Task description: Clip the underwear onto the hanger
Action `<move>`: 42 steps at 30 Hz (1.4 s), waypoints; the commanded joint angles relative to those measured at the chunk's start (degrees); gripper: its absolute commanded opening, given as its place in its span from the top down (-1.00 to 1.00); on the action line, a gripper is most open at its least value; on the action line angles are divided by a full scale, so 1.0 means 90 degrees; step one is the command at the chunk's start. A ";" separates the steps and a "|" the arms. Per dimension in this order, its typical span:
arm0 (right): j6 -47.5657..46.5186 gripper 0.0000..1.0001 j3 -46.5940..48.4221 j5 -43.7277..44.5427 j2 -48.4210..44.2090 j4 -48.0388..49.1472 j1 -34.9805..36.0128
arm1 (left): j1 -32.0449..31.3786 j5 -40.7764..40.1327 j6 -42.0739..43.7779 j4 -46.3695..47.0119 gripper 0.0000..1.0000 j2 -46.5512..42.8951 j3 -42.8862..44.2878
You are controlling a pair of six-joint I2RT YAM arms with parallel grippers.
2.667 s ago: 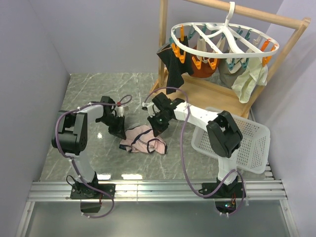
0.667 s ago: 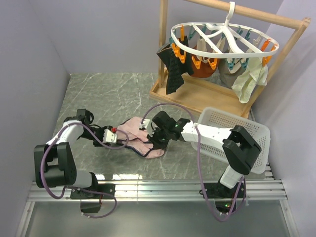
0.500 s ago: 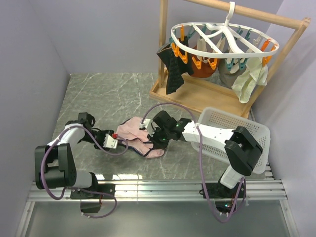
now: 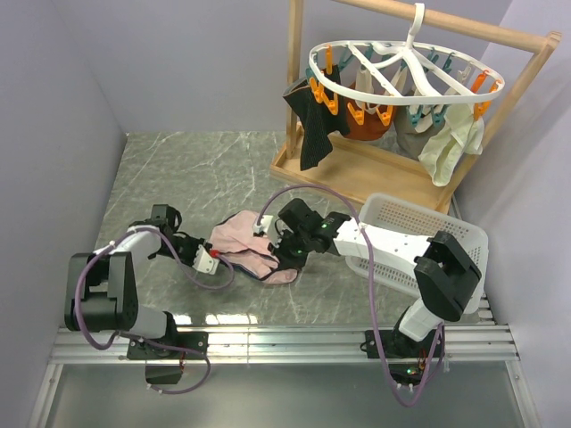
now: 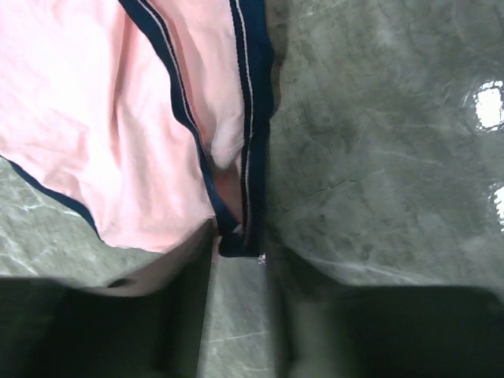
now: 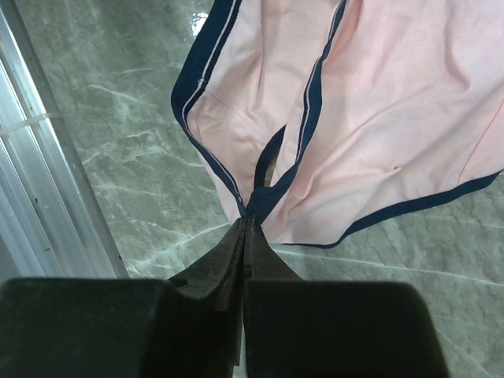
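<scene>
The underwear [image 4: 243, 234] lies spread flat on the marble table, pale pink with navy edging. It also shows in the left wrist view [image 5: 110, 102] and the right wrist view [image 6: 378, 102]. My left gripper [image 4: 208, 260] is low at its left end. Its jaws [image 5: 240, 264] are open with a narrow gap, and a navy edging corner lies right at the tips. My right gripper [image 4: 284, 259] is shut on the navy edging [image 6: 248, 219] at the underwear's near right side. The hanger [image 4: 403, 55] hangs from the wooden rack at the back right, above both grippers.
A black garment [image 4: 312, 120], an orange one [image 4: 368, 123] and cream ones [image 4: 446, 143] hang from the hanger's pegs. The wooden rack base [image 4: 357, 169] stands behind the underwear. A white mesh basket [image 4: 455, 245] sits at the right. An aluminium rail [image 4: 268, 339] runs along the near edge.
The underwear stays spread flat. My left gripper stayed low and shifted slightly left to its left end. My right gripper stays on the edging.
</scene>
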 commanded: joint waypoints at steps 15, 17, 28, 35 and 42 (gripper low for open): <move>-0.0636 0.99 0.1572 -0.0094 0.0561 -0.0198 -0.0396 | -0.0086 0.0787 -0.0994 -0.2913 0.99 -0.1637 0.0746; -0.0500 0.67 0.1993 -0.0007 0.1021 -0.0218 -0.0396 | -0.0134 0.0748 -0.1091 -0.2875 1.00 -0.1862 0.0462; 0.0272 0.03 0.1225 0.0199 0.0146 -0.0422 -0.0533 | -0.0408 0.0914 -0.2351 -0.2523 0.99 -0.1385 0.0665; 0.0994 0.00 0.1077 0.0736 0.0368 -0.0559 -0.0572 | -0.0418 0.0904 -0.2420 -0.2386 0.99 -0.1160 0.0763; 0.1473 -0.14 0.1351 0.0678 0.1004 -0.0677 -0.0893 | -0.0427 0.0855 -0.2440 -0.2337 0.99 -0.1062 0.0851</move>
